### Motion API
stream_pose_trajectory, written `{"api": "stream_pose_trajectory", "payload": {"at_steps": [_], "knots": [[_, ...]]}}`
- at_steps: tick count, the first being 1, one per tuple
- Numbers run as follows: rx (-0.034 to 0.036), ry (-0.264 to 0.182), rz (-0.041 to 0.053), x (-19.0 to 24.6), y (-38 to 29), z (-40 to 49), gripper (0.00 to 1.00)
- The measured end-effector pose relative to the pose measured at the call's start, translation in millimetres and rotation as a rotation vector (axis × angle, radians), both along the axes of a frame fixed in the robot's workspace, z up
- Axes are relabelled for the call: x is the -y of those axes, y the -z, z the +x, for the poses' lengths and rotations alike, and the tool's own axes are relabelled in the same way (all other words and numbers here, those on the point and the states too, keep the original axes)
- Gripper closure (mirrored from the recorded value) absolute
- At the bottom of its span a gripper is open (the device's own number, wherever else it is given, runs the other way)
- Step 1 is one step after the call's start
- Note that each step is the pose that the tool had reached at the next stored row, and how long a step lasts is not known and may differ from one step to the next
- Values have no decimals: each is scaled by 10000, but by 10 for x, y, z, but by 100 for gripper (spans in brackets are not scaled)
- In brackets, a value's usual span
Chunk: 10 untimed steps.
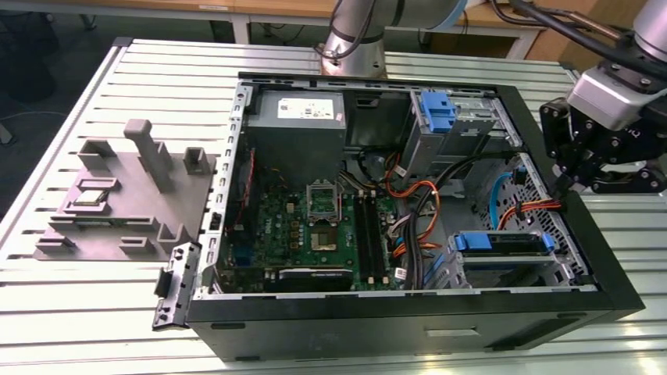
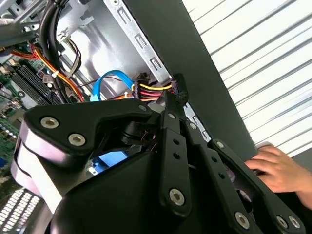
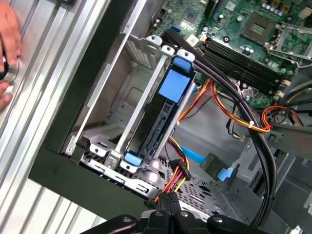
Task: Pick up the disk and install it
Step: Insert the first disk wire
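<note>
Black hinged links of the gripper [image 2: 175, 93] were seen closest in both wrist views, its fingertips clenched on a black power connector [image 2: 174, 87] trailing red, yellow and orange wires. In the exterior view the gripper [image 1: 564, 186] was poised over the black rim of the computer case, at the wall on the exterior view's right.

A slatted metal table [image 1: 94, 312] was spread under the case. Inside the case, a grey power supply [image 1: 297, 117] carried a white label whose print could not be read.

The disk [image 1: 502, 244] was seated in a metal bay in a corner of the case, framed by its blue plastic carrier; in the first wrist view the disk [image 3: 163, 117] lay near the gripper [image 3: 168, 208], apart from it.

A person's hand [image 2: 275, 168] was rested on the table just outside the case.
</note>
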<state>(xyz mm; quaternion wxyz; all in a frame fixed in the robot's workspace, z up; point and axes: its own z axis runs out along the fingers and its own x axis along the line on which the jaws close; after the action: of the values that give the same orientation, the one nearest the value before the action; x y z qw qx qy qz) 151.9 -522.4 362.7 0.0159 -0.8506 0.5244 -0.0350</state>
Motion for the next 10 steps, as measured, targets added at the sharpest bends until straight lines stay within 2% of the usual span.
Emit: {"api": "stream_pose_trajectory", "payload": {"at_steps": [3, 7, 8, 10], "knots": [[99, -400, -1, 0, 1, 0, 90], [282, -880, -6, 1, 4, 0, 90], [327, -1359, -23, -1, 7, 0, 90], [325, -1583, -60, 0, 7, 0, 90]]}}
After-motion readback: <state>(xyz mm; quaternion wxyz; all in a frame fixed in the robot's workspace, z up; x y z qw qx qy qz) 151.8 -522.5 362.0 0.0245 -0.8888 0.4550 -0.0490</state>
